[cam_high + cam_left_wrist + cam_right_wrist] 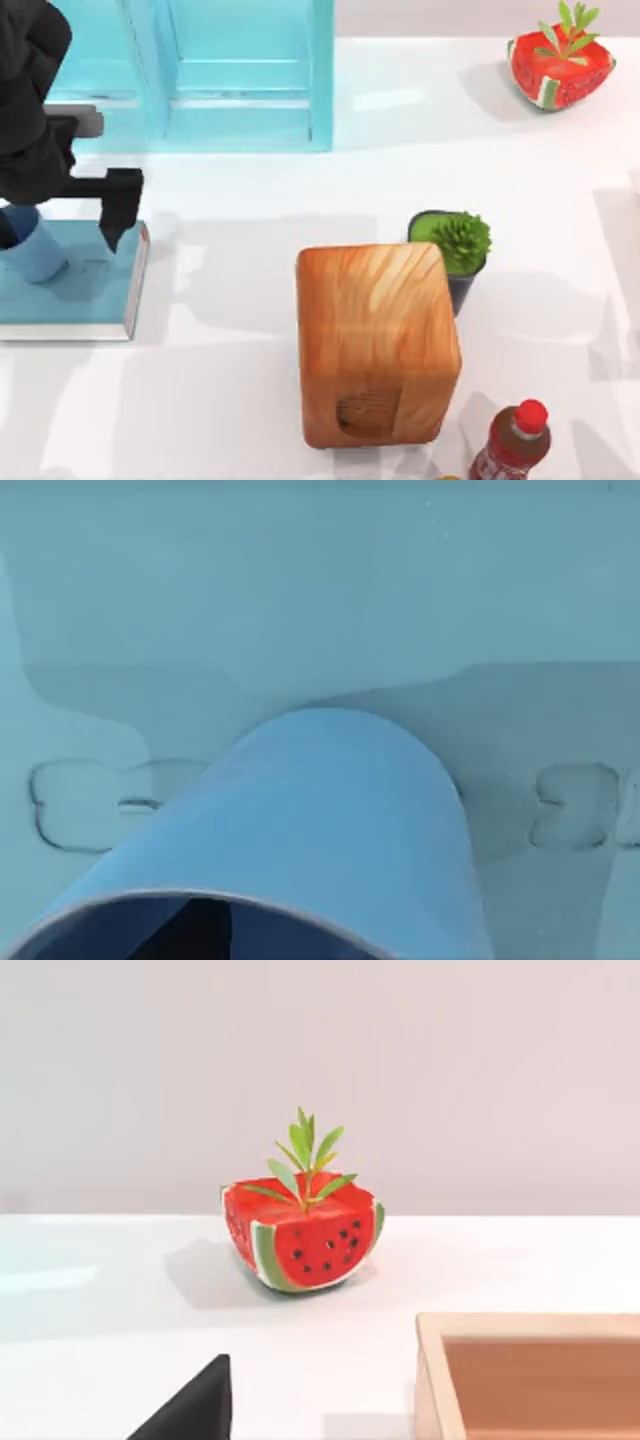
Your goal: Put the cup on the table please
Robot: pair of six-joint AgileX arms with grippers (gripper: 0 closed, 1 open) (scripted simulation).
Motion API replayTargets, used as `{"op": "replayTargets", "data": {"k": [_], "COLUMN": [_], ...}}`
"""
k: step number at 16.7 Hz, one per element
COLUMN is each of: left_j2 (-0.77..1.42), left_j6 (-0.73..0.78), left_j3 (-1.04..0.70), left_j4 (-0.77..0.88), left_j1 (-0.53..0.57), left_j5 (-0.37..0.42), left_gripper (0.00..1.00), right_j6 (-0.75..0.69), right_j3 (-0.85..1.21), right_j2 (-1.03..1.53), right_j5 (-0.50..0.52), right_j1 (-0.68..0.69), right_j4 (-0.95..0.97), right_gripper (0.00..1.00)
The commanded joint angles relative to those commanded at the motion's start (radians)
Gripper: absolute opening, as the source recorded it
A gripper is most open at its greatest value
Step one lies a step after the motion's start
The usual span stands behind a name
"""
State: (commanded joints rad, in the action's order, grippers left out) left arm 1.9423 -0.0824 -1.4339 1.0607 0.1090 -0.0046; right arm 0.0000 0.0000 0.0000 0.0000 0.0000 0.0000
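Cup on book, left gripper at it.

Cup [32, 250] sits on the teal book [85, 290] at the table's [230, 400] 9 o'clock edge; left gripper [60, 225] straddles it, grip state cannot be told. Best handled upright, lifted clear of the book, carried toward 3 o'clock onto bare white before the wooden block [375, 345]. Right arm parked.

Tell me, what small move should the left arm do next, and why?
Probably carry the cup sideways toward the bare white table, then lower it. The left tool sits around the cup over the teal book at the table's left edge, so the cup is above the book, not the tabletop. Whether the cup is lifted I cannot tell.
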Motion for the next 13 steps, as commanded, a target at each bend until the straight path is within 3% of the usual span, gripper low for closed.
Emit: {"op": "replayTargets", "data": {"k": [5,13], "left_j2": [0.002,0.002], "left_j6": [0.000,0.000], "left_j3": [0.011,0.011], "left_j4": [-0.011,-0.011], "left_j1": [0.000,0.000], "left_j5": [0.000,0.000], "left_gripper": [1.00,0.40], "right_j6": [0.000,0.000], "right_j3": [0.000,0.000], "right_j2": [0.000,0.000], "right_j5": [0.000,0.000], "right_j1": [0.000,0.000], "right_j4": [0.000,0.000], "right_gripper": [1.00,1.00]}}
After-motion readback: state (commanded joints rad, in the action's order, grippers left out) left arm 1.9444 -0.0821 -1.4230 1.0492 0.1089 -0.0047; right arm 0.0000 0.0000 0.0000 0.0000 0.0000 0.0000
